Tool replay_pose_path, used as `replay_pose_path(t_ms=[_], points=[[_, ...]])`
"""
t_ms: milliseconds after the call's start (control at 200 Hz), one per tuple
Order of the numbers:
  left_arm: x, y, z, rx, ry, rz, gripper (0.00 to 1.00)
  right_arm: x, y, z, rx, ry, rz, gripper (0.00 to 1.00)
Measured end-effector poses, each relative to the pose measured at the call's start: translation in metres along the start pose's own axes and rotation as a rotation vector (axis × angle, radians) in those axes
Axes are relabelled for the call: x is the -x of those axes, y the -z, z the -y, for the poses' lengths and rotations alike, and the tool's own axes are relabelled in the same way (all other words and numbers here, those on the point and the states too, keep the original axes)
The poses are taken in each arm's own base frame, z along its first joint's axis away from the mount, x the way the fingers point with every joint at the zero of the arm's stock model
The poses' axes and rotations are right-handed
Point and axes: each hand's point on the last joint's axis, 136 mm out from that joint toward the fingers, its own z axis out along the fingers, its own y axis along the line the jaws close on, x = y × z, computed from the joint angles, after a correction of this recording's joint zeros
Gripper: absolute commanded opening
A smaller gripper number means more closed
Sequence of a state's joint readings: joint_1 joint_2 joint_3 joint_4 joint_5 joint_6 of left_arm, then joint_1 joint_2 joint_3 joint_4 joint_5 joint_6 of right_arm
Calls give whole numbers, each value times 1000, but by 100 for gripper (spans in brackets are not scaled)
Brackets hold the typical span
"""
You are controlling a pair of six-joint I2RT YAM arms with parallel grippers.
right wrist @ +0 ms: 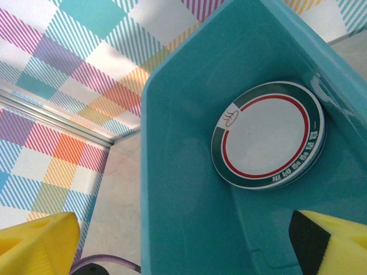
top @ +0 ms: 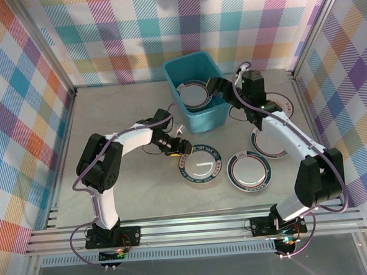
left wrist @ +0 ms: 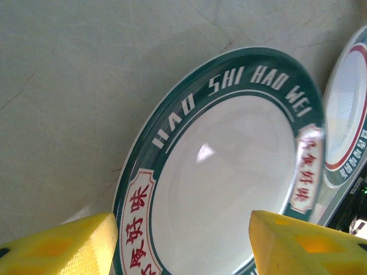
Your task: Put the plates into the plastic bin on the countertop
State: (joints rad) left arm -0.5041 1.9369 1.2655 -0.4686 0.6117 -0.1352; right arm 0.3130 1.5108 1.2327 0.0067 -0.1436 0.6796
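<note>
Left gripper (top: 179, 148) (left wrist: 182, 229) – jaws well apart, nothing clamped. Its yellow fingers (left wrist: 69, 246) frame the near rim of the green-rimmed plate (top: 201, 164) (left wrist: 229, 166), lettered HAO SHI HAO WEI, which lies flat on the countertop (top: 125, 103) (left wrist: 86, 86). From the top camera this gripper is at the plate's upper-left edge. Touching or just clear, can't tell.

Right gripper (top: 216, 87) (right wrist: 183, 229) – jaws spread wide, empty. It hangs over the right side of the plastic bin (top: 201, 119) (right wrist: 189, 189), and its camera looks down inside.

The bin sits at the far middle of the countertop, close to the plaid back wall (top: 164, 20). The binned plate (top: 193, 95) (right wrist: 268, 134) lies on its floor: white centre, red ring, dark green rim. A second rim seems to show under it, not sure.

Plates outside the bin:
- The green-rimmed plate is in front of the bin, about centre.
- A red-ringed plate (top: 249, 171) (left wrist: 350, 114) is just beside it on the right, with a small gap seen from above.
- A third plate (top: 260, 144) is further right, partly hidden under the right forearm.
- A fourth plate (top: 281, 100) is right of the bin, mostly hidden behind the right wrist.
</note>
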Motion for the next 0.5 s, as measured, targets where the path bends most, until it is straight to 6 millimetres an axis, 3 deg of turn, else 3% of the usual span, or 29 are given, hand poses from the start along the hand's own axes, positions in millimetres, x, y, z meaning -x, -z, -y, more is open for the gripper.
replay_pose_path(t_ms=[500], points=[[-4,-11,-10,36,-11,-30,63,-1,3,0,1,-32,1,94]])
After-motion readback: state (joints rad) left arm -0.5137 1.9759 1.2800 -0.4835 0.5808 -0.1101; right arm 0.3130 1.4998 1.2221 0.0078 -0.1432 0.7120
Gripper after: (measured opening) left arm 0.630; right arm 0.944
